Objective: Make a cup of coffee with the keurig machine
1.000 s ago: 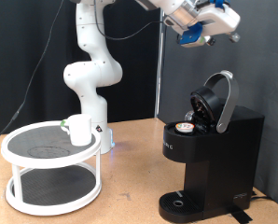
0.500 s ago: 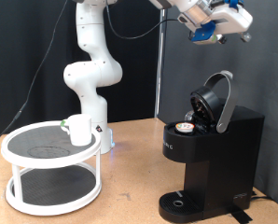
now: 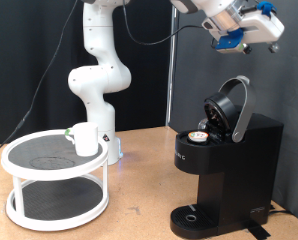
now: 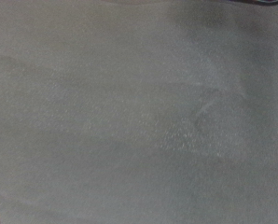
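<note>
— What do you have nearest you?
— The keurig machine at the right, lid tipped up, a tan-topped pod in its open chamber.

— And the cup?
— Well to the left, on the top tier of a white two-tier round stand.

— Your gripper?
— High above the machine's raised lid, touching nothing; its fingers stand wide open. Your wrist view shows only a blurred grey surface.
</note>
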Tool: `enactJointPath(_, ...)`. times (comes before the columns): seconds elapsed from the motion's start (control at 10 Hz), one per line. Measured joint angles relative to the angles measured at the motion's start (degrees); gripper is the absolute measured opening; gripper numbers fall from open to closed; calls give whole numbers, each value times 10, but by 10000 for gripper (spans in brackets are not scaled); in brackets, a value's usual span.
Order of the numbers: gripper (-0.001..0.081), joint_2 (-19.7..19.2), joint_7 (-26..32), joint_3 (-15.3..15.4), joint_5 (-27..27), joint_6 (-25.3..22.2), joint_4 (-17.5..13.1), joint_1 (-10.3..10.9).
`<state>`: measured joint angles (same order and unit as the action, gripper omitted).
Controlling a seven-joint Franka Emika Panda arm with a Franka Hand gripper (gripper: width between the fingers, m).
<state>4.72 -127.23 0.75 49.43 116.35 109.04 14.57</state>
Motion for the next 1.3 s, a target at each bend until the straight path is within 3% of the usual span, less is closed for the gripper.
enactJointPath(0.5,719,-25,0,19,-9,-1,-13,0)
enactJointPath(0.6,554,-27,0,21,-10,-1,-13,0)
enactJointPath(0.7,554,-28,0,23,-15,0,-13,0)
enactJointPath(0.8,353,-29,0,23,-21,4,-13,0)
enactJointPath(0.9,216,-29,0,24,-28,9,-12,0)
enactJointPath(1.0,216,-29,0,24,-33,10,-10,0)
enactJointPath(1.1,49,-29,1,23,-38,10,-6,0)
enactJointPath(1.3,16,-29,5,22,-44,10,5,-3)
